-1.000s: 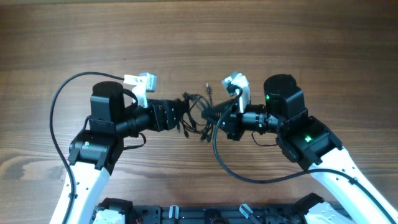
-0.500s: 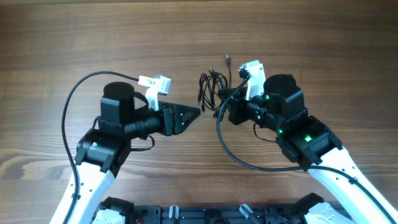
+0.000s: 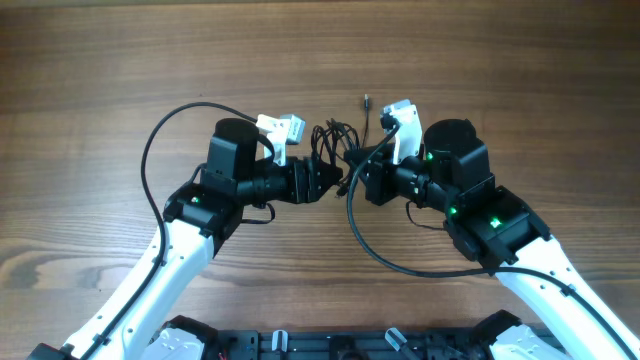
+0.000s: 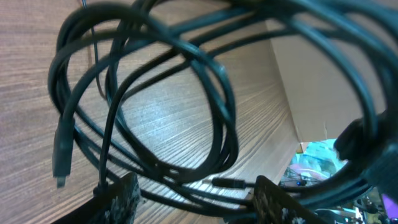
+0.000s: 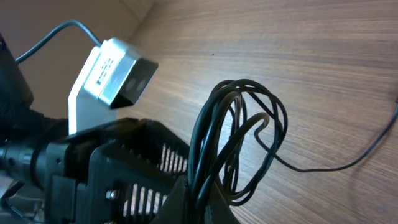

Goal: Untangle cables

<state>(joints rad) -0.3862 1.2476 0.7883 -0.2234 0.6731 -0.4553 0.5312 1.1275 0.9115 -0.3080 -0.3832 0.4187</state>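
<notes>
The cables (image 3: 335, 140) are a bundle of thin dark loops held above the wooden table (image 3: 120, 60), between my two grippers. My right gripper (image 3: 362, 172) is shut on the bundle, and in the right wrist view the strands (image 5: 200, 134) rise out of its closed fingers (image 5: 202, 200). My left gripper (image 3: 328, 180) is open right against the bundle. In the left wrist view its fingers (image 4: 196, 198) stand wide apart with several strands (image 4: 229, 118) passing between them. One plug (image 4: 60, 152) hangs loose at the left. A loose cable end (image 3: 367, 100) lies on the table behind.
The thick black arm cables (image 3: 400, 275) loop out at the left (image 3: 150, 150) and under the right arm. The left arm's silver camera (image 5: 112, 68) and black gripper body (image 5: 130, 171) sit close to my right fingers. Bare wood surrounds the arms.
My left arm has swung right and forward, bringing its open gripper up to the bundle. My right gripper lifted the bundle away earlier and has held it nearly still since.
</notes>
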